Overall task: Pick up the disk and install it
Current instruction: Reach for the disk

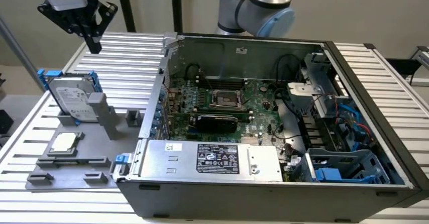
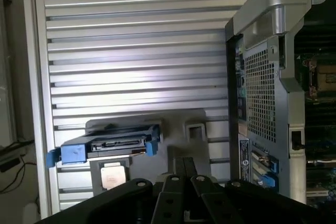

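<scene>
**A:** Where's the end effector (image 1: pixel 92 47)?
**B:** Its fingers are pinched together and hold nothing. It hangs above the table (image 1: pixel 130 58), outside the computer case (image 1: pixel 221 204) and clear of its wall.
**A:** And the disk (image 1: pixel 72 97)?
**B:** Upright in the grey holder (image 1: pixel 110 126) beside the case, untouched. Pickup and install are both left, I'd judge.
**A:** Room?
**B:** Open table around the holder. Inside the case, cables (image 1: pixel 348 118) crowd the blue drive cage (image 1: pixel 348 166).

An open computer case (image 1: pixel 254 45) lies on a slatted metal table (image 1: pixel 127 53), its green motherboard (image 1: pixel 260 94) exposed. Inside it sits a silver box with a black label (image 1: pixel 214 159). At the exterior view's left stands a grey fixture (image 1: pixel 74 173) — a small square chip (image 1: pixel 64 142) rests on it.
</scene>
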Available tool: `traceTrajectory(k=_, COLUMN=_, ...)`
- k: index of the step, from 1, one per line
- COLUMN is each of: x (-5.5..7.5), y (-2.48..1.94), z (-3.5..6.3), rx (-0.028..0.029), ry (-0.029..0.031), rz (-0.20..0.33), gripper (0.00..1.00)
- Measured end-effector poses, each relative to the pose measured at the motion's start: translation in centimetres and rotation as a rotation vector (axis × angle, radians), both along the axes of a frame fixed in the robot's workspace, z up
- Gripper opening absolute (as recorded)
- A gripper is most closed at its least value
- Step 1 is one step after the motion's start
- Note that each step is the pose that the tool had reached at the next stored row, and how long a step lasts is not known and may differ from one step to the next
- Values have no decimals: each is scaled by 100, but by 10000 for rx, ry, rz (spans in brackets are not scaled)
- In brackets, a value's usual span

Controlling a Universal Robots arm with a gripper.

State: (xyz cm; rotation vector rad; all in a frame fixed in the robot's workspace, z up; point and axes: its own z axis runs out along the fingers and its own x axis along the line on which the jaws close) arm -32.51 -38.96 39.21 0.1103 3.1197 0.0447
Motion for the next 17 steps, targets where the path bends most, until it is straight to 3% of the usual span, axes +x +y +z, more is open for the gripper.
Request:
traceTrajectory(k=6, x=-271, y=33, z=-7, rx=-127, ry=1, rz=0, gripper=11)
traceTrajectory(k=17, x=-775, y=98, z=-30, rx=-450, ry=10, rz=1, gripper=11)
